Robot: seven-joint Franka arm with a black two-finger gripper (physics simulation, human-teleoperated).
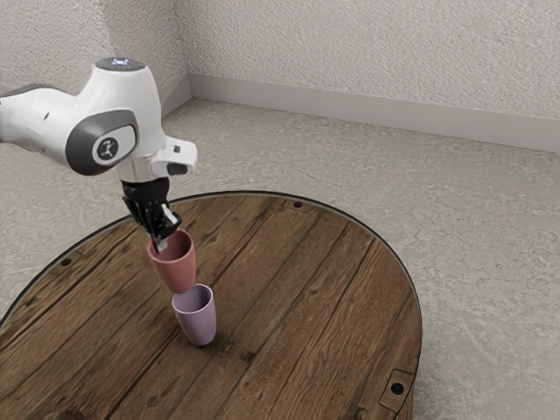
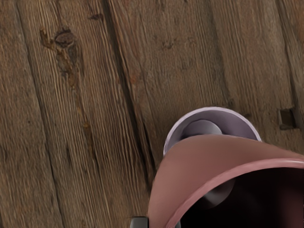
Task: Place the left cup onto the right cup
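No word, number or brand name could be read in either view. The only sign was a small white emblem on the grey round cap (image 1: 106, 146), which sat on the side of the arm (image 1: 52, 118) at its white end joint. It was too small to make out as letters or a figure.

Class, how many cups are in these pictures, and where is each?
2. The pink cup, tilted, is held by its rim in the gripper, over the lilac cup, which stands upright on the wooden table.
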